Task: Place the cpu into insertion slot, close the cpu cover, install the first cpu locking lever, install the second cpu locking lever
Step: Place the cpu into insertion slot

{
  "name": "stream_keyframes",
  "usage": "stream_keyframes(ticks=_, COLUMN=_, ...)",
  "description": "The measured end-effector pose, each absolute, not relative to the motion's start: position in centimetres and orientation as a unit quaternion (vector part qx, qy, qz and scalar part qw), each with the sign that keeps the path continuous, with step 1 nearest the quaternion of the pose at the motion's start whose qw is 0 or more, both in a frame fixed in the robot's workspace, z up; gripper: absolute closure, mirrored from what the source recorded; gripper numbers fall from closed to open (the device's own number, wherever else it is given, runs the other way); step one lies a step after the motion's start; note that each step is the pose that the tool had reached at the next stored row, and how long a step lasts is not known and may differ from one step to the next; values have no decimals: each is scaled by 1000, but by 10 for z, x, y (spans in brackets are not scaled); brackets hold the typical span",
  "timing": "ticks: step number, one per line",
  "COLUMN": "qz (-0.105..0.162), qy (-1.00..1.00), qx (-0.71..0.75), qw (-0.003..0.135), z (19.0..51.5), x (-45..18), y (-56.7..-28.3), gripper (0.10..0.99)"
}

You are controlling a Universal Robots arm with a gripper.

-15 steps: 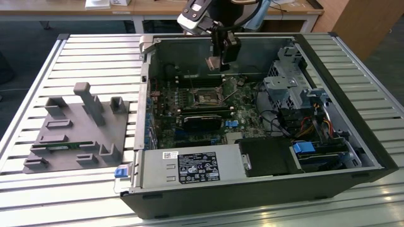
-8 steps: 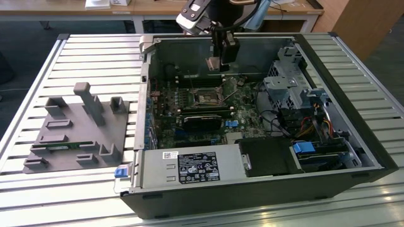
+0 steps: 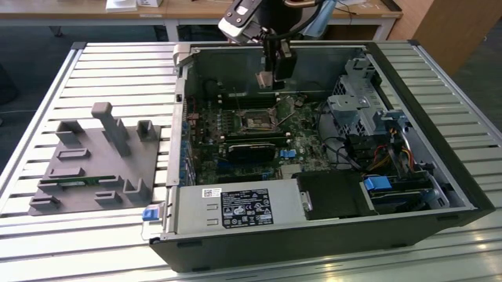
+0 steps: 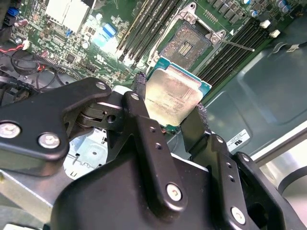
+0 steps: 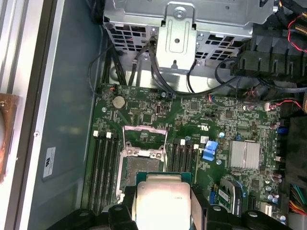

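Tool clamped on cpu, hanging near the bare insertion slot, not seated. cpu cover open; closing and both locks left.

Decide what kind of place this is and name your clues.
Probably a robotics lab or workshop: an open computer case on a slatted metal bench, a grey fixture beside it, wooden desks behind.

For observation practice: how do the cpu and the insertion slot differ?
The cpu has a pale metal face; the insertion slot has a dark centre. The cpu is gripped by the end effector above the board; the insertion slot lies empty on it. Both are square.
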State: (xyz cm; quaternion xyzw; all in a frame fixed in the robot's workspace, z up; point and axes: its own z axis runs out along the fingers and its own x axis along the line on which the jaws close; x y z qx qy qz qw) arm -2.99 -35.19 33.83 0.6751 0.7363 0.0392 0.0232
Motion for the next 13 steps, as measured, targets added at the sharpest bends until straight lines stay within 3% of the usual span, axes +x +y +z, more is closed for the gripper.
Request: stream_keyframes(ticks=13, qz=39, qy=730, qx=681, qw=24, z=336, x=-30, y=-352, gripper=549)
